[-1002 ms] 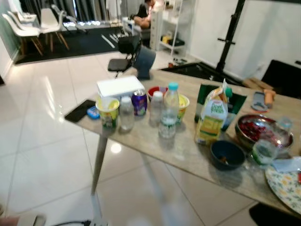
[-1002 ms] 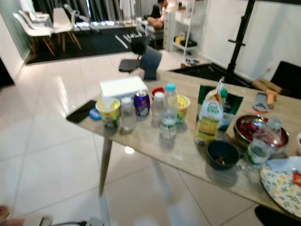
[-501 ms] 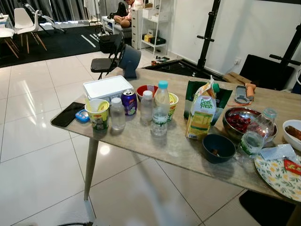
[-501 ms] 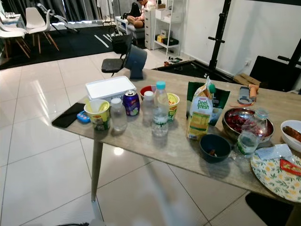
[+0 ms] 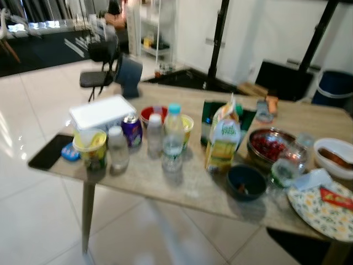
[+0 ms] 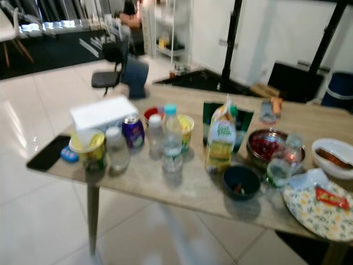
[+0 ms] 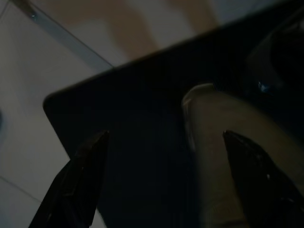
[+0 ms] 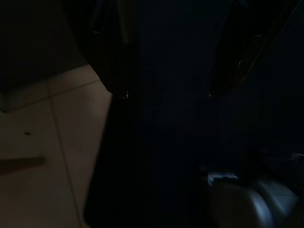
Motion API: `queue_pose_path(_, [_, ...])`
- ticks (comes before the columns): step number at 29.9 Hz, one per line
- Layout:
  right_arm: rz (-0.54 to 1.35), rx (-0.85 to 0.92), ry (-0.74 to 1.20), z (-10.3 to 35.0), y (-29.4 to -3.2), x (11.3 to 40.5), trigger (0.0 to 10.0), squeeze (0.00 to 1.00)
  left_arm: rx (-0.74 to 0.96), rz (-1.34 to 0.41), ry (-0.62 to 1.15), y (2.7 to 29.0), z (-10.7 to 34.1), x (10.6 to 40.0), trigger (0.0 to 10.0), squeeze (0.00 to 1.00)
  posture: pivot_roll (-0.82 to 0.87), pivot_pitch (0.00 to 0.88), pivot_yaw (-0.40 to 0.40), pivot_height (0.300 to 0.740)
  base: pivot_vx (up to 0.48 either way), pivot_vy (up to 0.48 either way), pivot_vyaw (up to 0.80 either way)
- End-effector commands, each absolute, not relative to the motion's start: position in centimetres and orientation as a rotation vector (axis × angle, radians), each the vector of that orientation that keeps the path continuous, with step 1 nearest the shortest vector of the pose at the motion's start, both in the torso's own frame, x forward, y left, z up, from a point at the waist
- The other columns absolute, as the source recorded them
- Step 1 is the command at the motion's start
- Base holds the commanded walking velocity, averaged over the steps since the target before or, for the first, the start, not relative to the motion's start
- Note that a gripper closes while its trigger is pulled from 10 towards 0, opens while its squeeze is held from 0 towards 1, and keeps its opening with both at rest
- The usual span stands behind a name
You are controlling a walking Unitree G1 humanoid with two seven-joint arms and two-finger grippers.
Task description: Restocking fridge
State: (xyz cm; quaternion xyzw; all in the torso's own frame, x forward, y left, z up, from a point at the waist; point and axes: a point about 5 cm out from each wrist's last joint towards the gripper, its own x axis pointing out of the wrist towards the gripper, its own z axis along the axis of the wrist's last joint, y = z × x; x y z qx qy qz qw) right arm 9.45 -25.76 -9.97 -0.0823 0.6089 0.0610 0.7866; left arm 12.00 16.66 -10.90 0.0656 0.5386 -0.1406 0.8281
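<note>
Both pincers hang idle and spread: left pincer and right pincer over dark floor. Ahead I see the surface carrying a juice carton, water bottle and purple can.

Left pincer and right pincer hang idle, fingers spread apart

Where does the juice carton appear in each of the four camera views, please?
Left eye view: juice carton at table centre.
Right eye view: juice carton at table centre.
Left wrist view: not in it.
Right wrist view: not in it.
Shared landmark: dark blue bowl just in front of it, toward the robot.
</note>
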Motion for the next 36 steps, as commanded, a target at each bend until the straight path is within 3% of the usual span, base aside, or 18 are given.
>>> queue_pose_path(1, [0.146, -0.176, 1.270, -9.8, -25.1, 10.7, 10.0, 0.00, 0.143, -0.302, 1.184, 16.8, -11.2, 10.9, 10.0, 0.00, -0.06, 0.000, -0.013, 0.740, 0.270, 0.000, 0.00])
queue_pose_path(11, [0.150, -0.176, 1.269, -9.9, -25.0, 10.7, 10.0, 0.00, 0.106, -0.320, 1.181, 16.3, -11.2, 11.0, 10.0, 0.00, -0.06, 0.000, -0.016, 0.740, 0.000, 0.000, 0.00])
queue_pose_path(20, [0.146, -0.174, 1.259, -9.8, -24.5, 11.5, 10.0, 0.00, 0.092, -0.298, 1.185, 16.4, -11.2, 10.9, 10.0, 0.00, -0.06, 0.000, -0.018, 0.740, 0.000, -0.254, 0.00])
queue_pose_path(28, [0.011, -0.205, 1.237, -9.4, -25.8, 12.0, 10.0, 0.00, 0.084, -0.296, 1.188, 16.5, -11.3, 10.8, 10.0, 0.00, -0.06, 0.000, -0.016, 0.740, 0.000, 0.000, 0.00])
queue_pose_path(32, [-0.011, -0.192, 1.231, -9.3, -26.5, 11.6, 10.0, 0.00, 0.083, -0.296, 1.186, 16.5, -11.2, 10.8, 10.0, 0.00, -0.06, 0.000, -0.014, 0.740, 0.000, 0.000, 0.00])
queue_pose_path(36, [-0.115, -0.163, 1.256, -9.4, -28.2, 8.8, 10.0, 0.00, 0.084, -0.293, 1.185, 16.6, -11.2, 10.9, 10.0, 0.00, -0.06, 0.000, -0.014, 0.740, 0.000, 0.000, 0.00])
